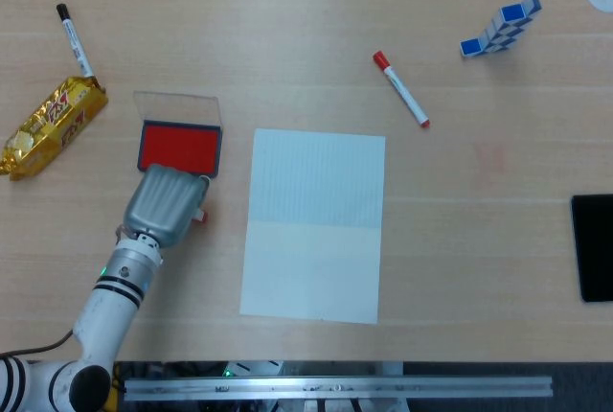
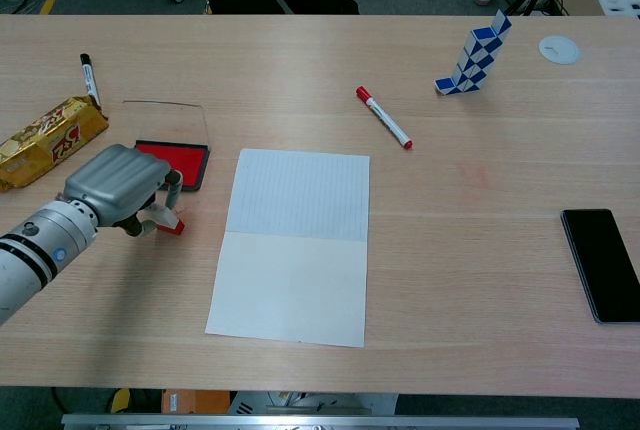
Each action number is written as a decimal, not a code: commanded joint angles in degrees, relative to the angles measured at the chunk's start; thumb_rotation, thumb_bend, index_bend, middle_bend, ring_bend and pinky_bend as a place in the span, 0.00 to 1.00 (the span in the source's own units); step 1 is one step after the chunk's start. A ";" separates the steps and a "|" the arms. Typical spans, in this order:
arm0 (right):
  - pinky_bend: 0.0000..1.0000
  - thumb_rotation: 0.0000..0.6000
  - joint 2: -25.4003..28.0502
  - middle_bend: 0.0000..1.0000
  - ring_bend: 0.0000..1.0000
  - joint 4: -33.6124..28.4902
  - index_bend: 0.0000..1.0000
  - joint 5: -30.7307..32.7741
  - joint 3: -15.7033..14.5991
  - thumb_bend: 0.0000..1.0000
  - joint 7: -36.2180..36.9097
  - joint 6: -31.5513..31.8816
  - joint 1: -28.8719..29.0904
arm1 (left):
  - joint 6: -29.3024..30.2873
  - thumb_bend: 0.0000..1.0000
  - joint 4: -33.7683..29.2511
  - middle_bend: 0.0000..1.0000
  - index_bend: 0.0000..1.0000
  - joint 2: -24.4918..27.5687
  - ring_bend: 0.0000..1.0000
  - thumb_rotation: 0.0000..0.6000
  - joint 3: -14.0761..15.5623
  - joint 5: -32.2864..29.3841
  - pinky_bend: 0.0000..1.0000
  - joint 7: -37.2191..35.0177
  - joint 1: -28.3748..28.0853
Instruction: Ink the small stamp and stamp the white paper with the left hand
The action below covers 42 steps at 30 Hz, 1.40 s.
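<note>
My left hand (image 1: 165, 203) (image 2: 118, 185) lies on the table just in front of the ink pad, fingers curled around the small stamp (image 2: 165, 218). The stamp shows as a pale body with a red end (image 1: 200, 213) poking out on the hand's right side, low against the table. The open ink pad (image 1: 178, 148) (image 2: 178, 162) has a red surface, and its clear lid (image 1: 177, 105) is folded back behind it. The white paper (image 1: 316, 225) (image 2: 295, 245) lies flat just right of the hand. The right hand shows in neither view.
A gold snack packet (image 1: 53, 125) and a black marker (image 1: 74, 40) lie at the far left. A red-capped marker (image 1: 400, 89) lies beyond the paper. A blue-and-white snake cube (image 1: 500, 27) stands at the back right, and a black phone (image 1: 594, 247) sits at the right edge.
</note>
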 commanded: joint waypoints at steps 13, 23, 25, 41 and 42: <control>0.39 1.00 0.15 0.33 0.26 -0.21 0.24 0.09 -0.05 0.11 -0.11 -0.13 -0.03 | 0.39 0.24 1.12 1.00 0.53 -0.89 1.00 1.00 -0.33 1.26 1.00 0.31 1.31; 0.39 1.00 0.30 0.33 0.26 -0.37 0.24 0.18 -0.13 0.11 -0.20 -0.10 -0.17 | 0.79 0.24 1.36 1.00 0.54 -1.35 1.00 1.00 -0.46 2.33 1.00 0.68 2.24; 0.39 1.00 0.32 0.33 0.26 -0.38 0.24 0.19 -0.13 0.11 -0.21 -0.08 -0.19 | 0.62 0.24 1.50 1.00 0.54 -1.39 1.00 1.00 -0.50 2.37 1.00 0.73 2.31; 0.39 1.00 0.54 0.33 0.26 -0.75 0.24 0.27 -0.15 0.11 -0.34 0.09 -0.38 | -0.03 0.26 2.56 1.00 0.58 -1.94 1.00 1.00 -0.77 4.04 1.00 -0.29 3.22; 0.39 1.00 0.56 0.33 0.26 -0.76 0.24 0.28 -0.16 0.11 -0.33 0.15 -0.43 | -0.10 0.27 2.64 1.00 0.58 -1.94 1.00 1.00 -0.78 4.22 1.00 -0.48 3.29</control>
